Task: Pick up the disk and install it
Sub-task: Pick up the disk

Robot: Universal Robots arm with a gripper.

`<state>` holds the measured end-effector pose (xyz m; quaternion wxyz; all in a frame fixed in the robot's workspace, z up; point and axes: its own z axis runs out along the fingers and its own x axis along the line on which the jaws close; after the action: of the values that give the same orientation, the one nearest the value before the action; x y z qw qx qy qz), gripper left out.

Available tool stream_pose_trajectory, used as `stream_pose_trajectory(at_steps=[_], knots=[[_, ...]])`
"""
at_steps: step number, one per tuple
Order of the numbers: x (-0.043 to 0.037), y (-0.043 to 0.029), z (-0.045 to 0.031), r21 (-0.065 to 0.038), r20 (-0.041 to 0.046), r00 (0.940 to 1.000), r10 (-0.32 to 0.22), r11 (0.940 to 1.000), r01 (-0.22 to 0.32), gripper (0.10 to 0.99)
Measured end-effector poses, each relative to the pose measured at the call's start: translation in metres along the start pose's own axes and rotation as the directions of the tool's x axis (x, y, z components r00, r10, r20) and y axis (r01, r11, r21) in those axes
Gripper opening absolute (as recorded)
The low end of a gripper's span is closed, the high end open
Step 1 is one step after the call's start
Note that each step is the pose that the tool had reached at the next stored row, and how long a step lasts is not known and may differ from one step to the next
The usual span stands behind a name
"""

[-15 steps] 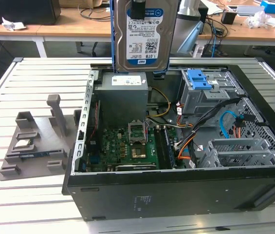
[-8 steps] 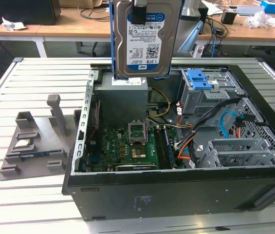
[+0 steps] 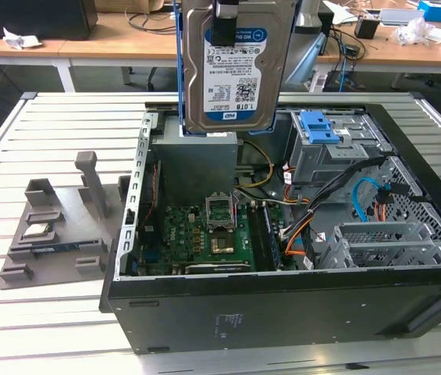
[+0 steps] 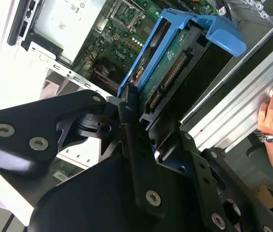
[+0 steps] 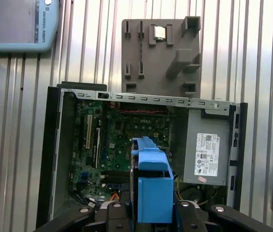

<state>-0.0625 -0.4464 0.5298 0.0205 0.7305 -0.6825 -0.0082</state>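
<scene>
Disk (in blue carrier) hangs upright at the exterior view's top centre, clamped in the gripper, above the computer case.

The flat rectangular silver metal hard drive, framed by a blue plastic carrier bracket, hung upright in the air, clamped at its top edge between the fingers of the pincer. Its white-and-blue labelled face showed in the exterior view. Its green circuit-board side reached out beyond the fingertips in the second wrist view.
</scene>
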Motion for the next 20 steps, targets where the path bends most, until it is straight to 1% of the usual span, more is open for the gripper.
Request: stream_pose_trajectory(at_steps=[4,6,9,11,13,20], knots=[[0.0063,0.0004,0.0007,0.000,0.0000,1.0000,0.000,1.0000,0.000,0.369],[0.0082,0.0005,0.0009,0.000,0.0000,1.0000,0.000,1.0000,0.000,0.369],[0.0209,0.0013,0.0030,0.000,-0.0001,1.0000,0.000,1.0000,0.000,0.369],[0.0266,0.0016,0.0058,0.000,-0.0001,1.0000,0.000,1.0000,0.000,0.369],[0.0291,0.0017,0.0070,0.000,0.0000,1.0000,0.000,1.0000,0.000,0.369],[0.0337,0.0019,0.0096,0.000,0.0001,1.0000,0.000,1.0000,0.000,0.369]])
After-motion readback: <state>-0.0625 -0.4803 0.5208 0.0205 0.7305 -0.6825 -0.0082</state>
